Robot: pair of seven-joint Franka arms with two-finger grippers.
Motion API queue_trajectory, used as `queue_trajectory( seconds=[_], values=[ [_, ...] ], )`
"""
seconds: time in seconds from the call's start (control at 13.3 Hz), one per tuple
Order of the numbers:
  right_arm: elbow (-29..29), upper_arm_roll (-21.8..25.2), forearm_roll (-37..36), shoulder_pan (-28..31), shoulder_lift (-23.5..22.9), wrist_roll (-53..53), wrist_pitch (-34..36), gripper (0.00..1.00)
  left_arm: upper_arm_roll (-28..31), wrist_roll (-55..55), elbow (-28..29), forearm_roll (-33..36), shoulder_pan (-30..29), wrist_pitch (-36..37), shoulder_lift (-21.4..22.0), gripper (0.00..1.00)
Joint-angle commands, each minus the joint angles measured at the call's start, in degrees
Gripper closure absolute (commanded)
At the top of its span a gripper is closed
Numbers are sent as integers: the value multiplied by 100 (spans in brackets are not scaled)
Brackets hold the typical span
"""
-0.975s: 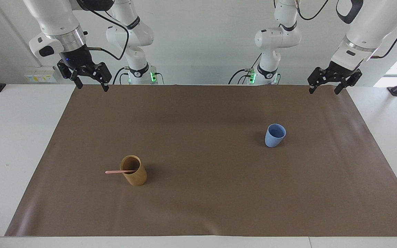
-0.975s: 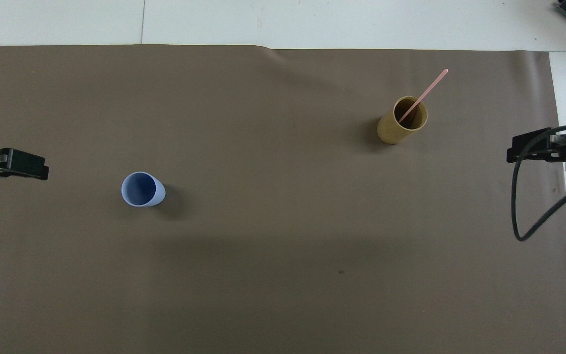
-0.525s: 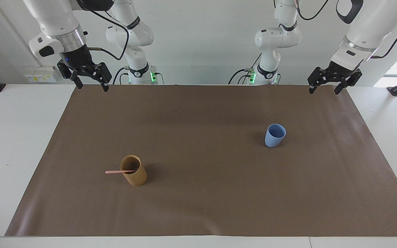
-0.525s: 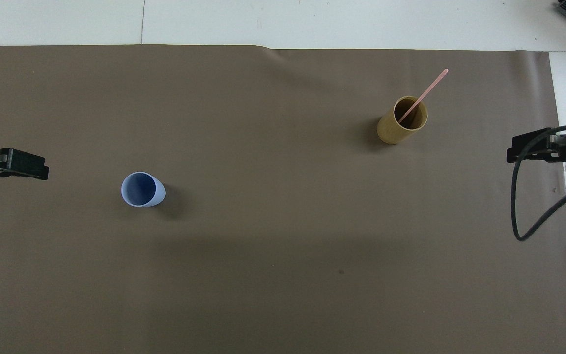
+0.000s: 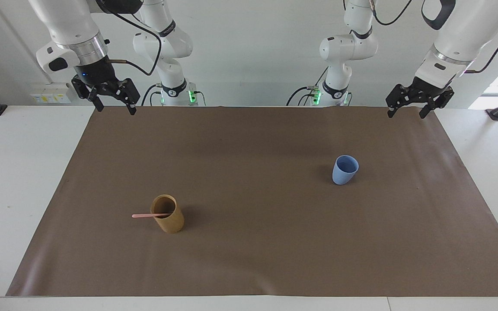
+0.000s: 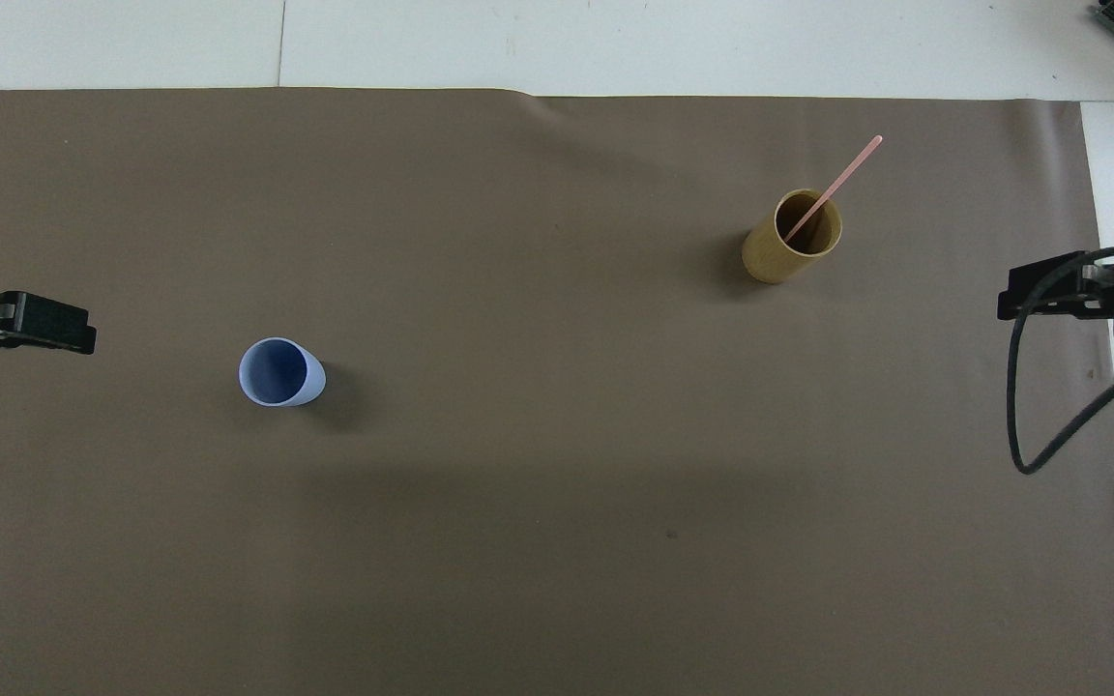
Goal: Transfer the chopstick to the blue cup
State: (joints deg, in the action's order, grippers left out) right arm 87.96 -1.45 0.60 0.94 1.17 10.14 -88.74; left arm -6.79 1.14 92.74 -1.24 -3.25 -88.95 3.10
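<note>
Chopstick [image 5: 150, 215] leans in the tan cup [image 5: 167, 214], not yet moved; blue cup [image 5: 345, 169] stands empty. Left end effector [image 5: 408, 111] and right end effector [image 5: 115, 106] hang wide, holding nothing.

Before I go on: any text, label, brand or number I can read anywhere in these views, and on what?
None can be read.
Blue cup, tan cup, chopstick, brown mat: no markings show.
Round dark marks on the arm bases: too small to read.
Wall panel at the right arm's end: too small to read.
</note>
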Motion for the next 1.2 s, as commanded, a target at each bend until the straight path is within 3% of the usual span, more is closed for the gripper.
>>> queue_trajectory(
  seconds=[0.0, 1.12],
  values=[
    [99, -22, 89, 47, 76, 67, -38, 0, -33, -9, -19, -43, -62, 27, 59, 0],
    [116, -14, 89, 65, 68, 58, -161, 0, -33, -9, -19, -52, -62, 27, 59, 0]
  ],
)
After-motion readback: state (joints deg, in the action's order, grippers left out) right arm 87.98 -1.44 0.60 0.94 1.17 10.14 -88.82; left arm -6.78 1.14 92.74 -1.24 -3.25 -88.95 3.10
